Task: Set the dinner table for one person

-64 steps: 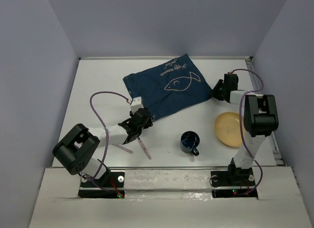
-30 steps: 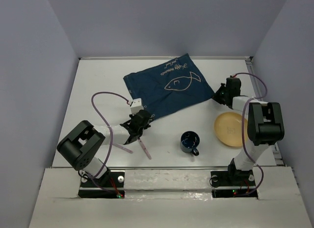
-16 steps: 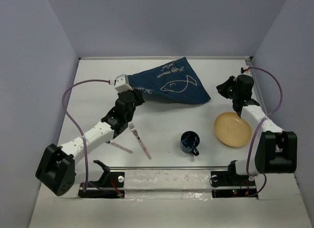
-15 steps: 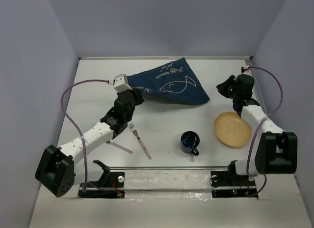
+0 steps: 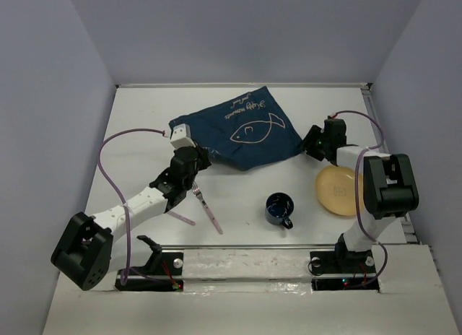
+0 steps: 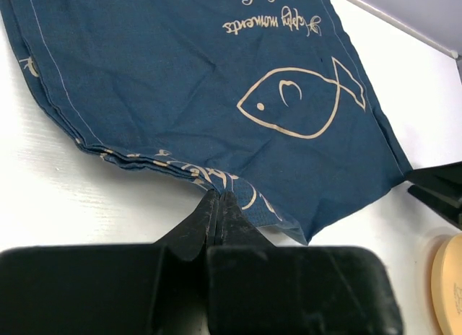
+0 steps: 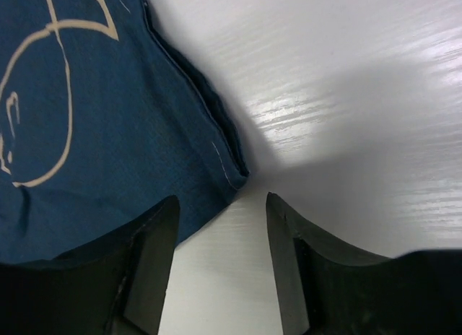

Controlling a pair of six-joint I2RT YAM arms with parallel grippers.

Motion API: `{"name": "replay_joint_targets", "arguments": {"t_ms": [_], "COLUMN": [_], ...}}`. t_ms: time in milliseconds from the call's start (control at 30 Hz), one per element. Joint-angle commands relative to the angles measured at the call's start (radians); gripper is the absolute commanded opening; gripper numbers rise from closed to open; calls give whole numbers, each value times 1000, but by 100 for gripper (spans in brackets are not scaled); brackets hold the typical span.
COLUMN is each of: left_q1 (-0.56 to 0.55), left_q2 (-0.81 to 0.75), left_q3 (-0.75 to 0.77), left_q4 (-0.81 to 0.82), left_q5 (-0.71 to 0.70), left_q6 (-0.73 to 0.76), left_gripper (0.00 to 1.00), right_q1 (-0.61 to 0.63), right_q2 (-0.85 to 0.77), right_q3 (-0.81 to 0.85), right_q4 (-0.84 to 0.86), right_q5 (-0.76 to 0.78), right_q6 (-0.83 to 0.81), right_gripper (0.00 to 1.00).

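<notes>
The left arm (image 5: 137,202) stretches up and forward from its base, its gripper (image 6: 217,203) closed tight, jaws pinched together on the hem of the cloth (image 6: 180,75). The right arm (image 5: 380,177) stands folded, its forearm reaching leftward. Its gripper (image 7: 220,212) sits low with its jaws parted.

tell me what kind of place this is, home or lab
Probably a robot lab test cell, not a home: a white tabletop boxed in by bare grey walls, with a left arm and right arm bolted at its near edge, handling a fish-print cloth.
</notes>
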Motion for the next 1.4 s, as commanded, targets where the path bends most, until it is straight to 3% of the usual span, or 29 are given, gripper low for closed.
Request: {"name": "replay_joint_targets", "arguments": {"t_ms": [0,300,367,400,533,767,1000,1100,1367], "left_q1": [0,0,2,0,2,48,158,200,207], "left_q2": [-69,-86,-83,-83,-86,-83,-165,-213,-322], "left_q3": [-23,-34,-34,-32,-23,85,357,437,507], "left_q4": [63,63,63,63,62,71,45,13,-35], "left_q5": [2,21,15,15,7,32,129,189,173], "left_q6": [-1,-8,-4,-1,8,12,22,19,54], "left_gripper": [0,0,0,0,0,0,0,0,0], "right_q1": [1,1,1,1,1,1,1,1,1], "right_q2": [36,96,104,107,109,-110,-575,-675,-852], "right_q3": [23,43,39,39,28,-30,66,115,256], "right_q4": [93,148,168,176,213,254,38,-46,-200], "right_q5": [26,56,58,56,49,69,191,205,191], "right_q6": [33,58,62,64,61,42,-79,-102,-123], "right_gripper": [54,41,34,22,0,0,0,0,0]}}
